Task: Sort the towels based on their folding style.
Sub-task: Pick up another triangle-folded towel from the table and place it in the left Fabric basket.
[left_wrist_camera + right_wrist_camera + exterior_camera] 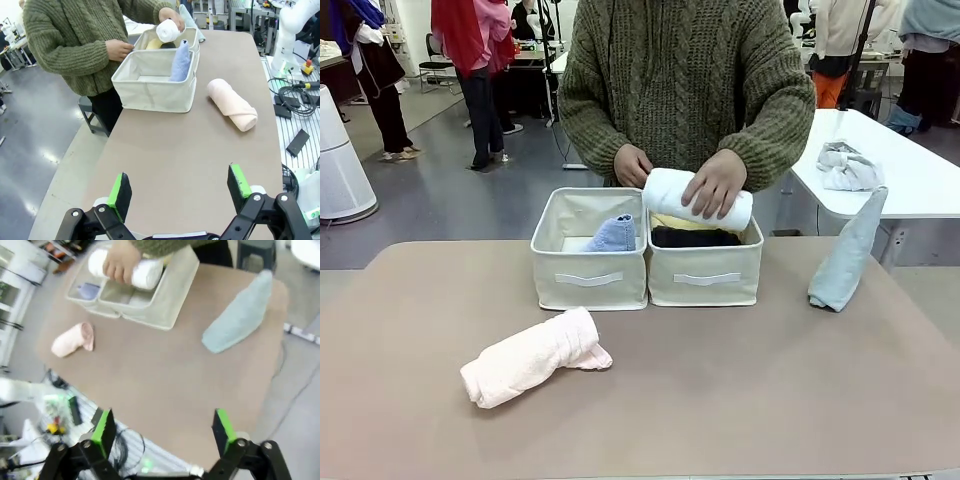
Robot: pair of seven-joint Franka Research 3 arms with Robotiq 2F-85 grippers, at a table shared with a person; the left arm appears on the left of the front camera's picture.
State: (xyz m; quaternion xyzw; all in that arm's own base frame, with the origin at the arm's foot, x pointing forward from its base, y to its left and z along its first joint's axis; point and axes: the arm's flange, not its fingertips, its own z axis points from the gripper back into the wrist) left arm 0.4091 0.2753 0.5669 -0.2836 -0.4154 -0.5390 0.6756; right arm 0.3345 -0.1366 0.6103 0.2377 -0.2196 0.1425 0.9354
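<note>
A person's hand [715,183] holds a white rolled towel [672,194] over the right cream bin [705,275], where a yellow roll [680,223] and a dark grey roll [695,238] lie. A lavender-blue cone towel [612,234] stands in the left bin [588,275]. On the table lies a pink roll [532,357] at front left. A pale grey-blue cone towel [848,251] stands at the right. My left gripper [177,192] hangs open above the table's near end, with the pink roll [231,104] ahead. Open too, my right gripper [163,430] hovers high over the table edge, the grey-blue cone [241,315] beyond it.
A shapeless grey-white rag [848,166] lies on a white side table [910,180] at back right. The person stands at the far edge behind the bins. The brown table [720,380] has wide free room at the front and middle. Other people stand far behind.
</note>
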